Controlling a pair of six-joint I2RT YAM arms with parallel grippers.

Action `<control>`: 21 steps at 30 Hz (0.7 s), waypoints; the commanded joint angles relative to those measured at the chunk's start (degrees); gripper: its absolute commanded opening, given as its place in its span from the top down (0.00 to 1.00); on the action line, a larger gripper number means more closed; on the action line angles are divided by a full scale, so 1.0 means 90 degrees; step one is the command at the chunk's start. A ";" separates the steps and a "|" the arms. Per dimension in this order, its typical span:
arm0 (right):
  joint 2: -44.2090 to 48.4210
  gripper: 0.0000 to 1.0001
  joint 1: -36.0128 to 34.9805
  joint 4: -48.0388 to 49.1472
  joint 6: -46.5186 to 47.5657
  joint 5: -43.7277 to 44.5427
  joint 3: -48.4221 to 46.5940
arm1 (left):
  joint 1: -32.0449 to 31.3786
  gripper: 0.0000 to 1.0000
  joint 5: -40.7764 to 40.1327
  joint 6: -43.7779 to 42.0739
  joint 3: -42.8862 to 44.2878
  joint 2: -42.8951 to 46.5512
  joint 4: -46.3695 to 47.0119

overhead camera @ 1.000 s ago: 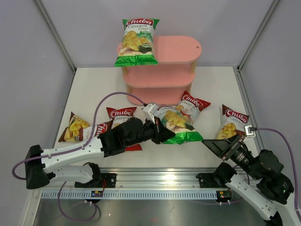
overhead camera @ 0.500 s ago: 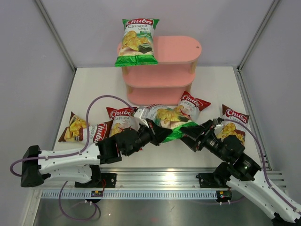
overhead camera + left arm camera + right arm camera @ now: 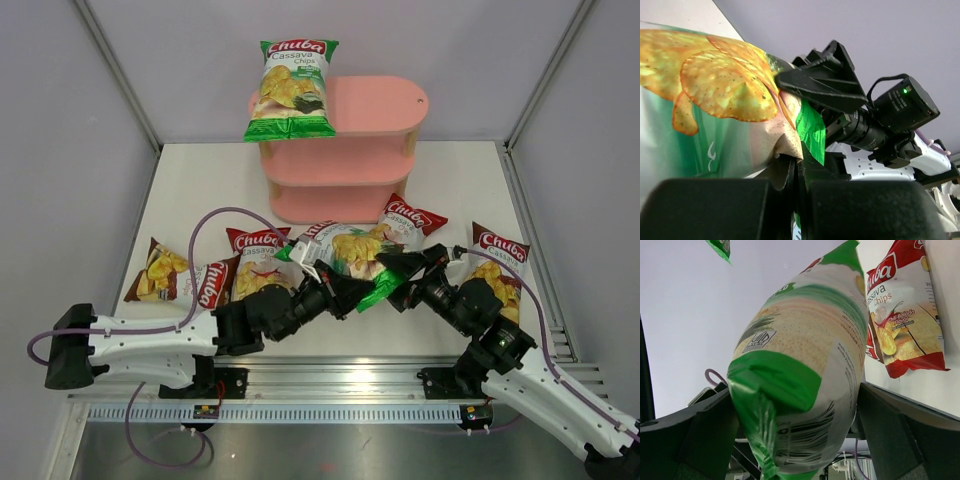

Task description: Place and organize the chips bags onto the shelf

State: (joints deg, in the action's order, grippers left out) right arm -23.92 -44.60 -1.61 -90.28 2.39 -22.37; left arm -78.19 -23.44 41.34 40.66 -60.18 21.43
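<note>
1 green Chuba bag (image 3: 293, 88) rested at the left end of the top board of the pink shelf (image 3: 378, 105). In front of the shelf, the left end effector (image 3: 343, 292) was clamped on the seam of a 2nd green bag (image 3: 352, 250), holding it tilted above the table (image 3: 200, 190). The right end effector (image 3: 400, 268) had its 2 fingers apart, 1 on each side of this bag.

Bright even light; seemingly blurred close-ups.

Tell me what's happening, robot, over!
Left pincer shut on green chips bag. Right pincer open around it. Shelf holds second green bag on top; path looks clear.
</note>
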 commanded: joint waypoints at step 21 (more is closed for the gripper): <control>0.0851 0.66 -0.0015 0.0687 0.1544 0.0857 -0.0220 | -0.0531 0.66 0.0252 -0.0258 -0.0094 -0.0062 0.0090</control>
State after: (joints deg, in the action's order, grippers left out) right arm -18.68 -44.62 -1.15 -79.55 5.74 -22.37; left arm -82.24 -20.67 39.92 40.66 -63.02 24.51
